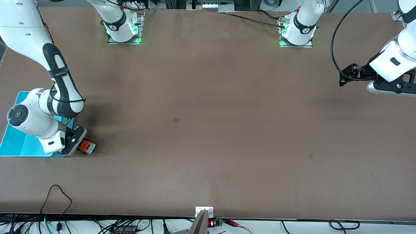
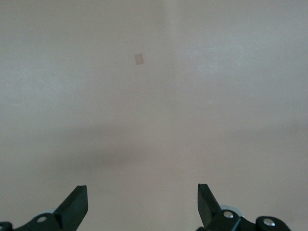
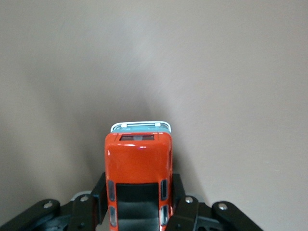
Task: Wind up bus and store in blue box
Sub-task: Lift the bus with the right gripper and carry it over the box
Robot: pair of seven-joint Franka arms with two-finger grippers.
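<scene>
The right gripper (image 1: 82, 145) sits low at the table (image 1: 208, 130) near the right arm's end, closed on the bus (image 1: 87, 147). In the right wrist view the two fingers (image 3: 175, 192) press against the bus (image 3: 138, 178) on both flanks, about halfway along its body, so the claw is only as wide as the toy. The orange-red body with its dark roof panel points away from the wrist, and the pale front end sticks out past the fingertips. From the front camera only the front part of the bus shows beyond the black gripper; whether its wheels rest on the table or hang just above it cannot be told.

Just beside the bus, closer to the table's edge at the right arm's end, stands the box (image 1: 13, 143), its light blue walls partly covered by the right arm's wrist. The bus is outside it.

Farther from the camera, at the left arm's end, the left gripper (image 1: 346, 76) hangs over bare table, waiting. Its fingers (image 2: 77, 204) stand wide apart with nothing between them, as the left wrist view shows.
</scene>
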